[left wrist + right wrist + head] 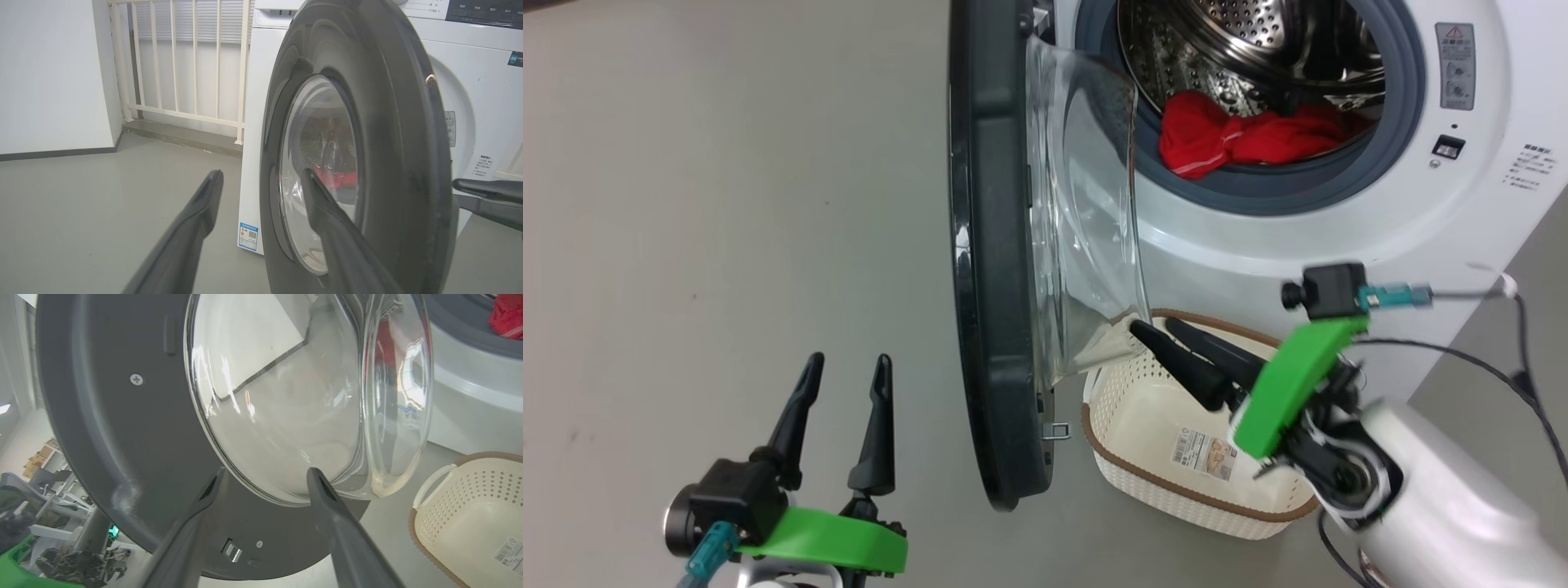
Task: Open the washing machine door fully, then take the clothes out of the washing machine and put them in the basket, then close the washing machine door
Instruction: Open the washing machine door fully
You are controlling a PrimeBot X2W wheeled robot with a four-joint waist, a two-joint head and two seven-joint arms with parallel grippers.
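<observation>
l tool (pixel 849 358) & r tool (pixel 1152 323) spread, empty; head view: clothes (pixel 1241 139) in drum (pixel 1241 41); l wrist: blue label (pixel 248 236).

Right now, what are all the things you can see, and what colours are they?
washing machine: one, white, at the back.
washing machine door: one, black rim with clear glass, swung open.
clothes: one bundle, red, lying in the drum's mouth.
basket: one, cream with a brown rim, on the floor below the drum, no clothes in it.
sticker: one, pale, on the basket's bottom.
railing: one, cream, beside the machine.
floor: grey.
left tool: one, dark fingers, open, outside the door.
right tool: one, dark fingers, open, by the door's glass, above the basket.
</observation>
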